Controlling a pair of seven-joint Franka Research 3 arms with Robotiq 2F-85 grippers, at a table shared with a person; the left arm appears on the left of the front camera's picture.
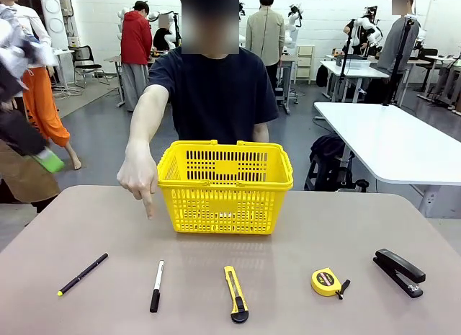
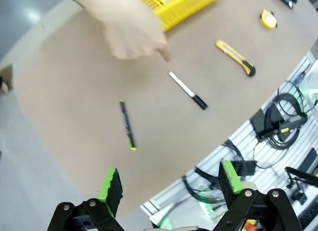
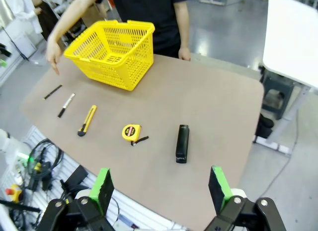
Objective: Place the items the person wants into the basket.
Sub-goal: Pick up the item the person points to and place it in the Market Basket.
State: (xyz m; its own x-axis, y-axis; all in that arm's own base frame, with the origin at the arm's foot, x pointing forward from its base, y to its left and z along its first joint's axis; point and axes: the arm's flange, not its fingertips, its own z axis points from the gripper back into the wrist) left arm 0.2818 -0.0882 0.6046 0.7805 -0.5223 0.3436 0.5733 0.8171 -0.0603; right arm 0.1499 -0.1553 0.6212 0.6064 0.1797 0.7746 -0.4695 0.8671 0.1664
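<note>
Nothing written can be read in any of the views: no words, brand names, numbers or signs. The tape measure (image 1: pixel 327 281), at the lower right of the front view, has a dark label on its round yellow face. The print on that label is too small to make out, and it is just as illegible in the two wrist views.
</note>
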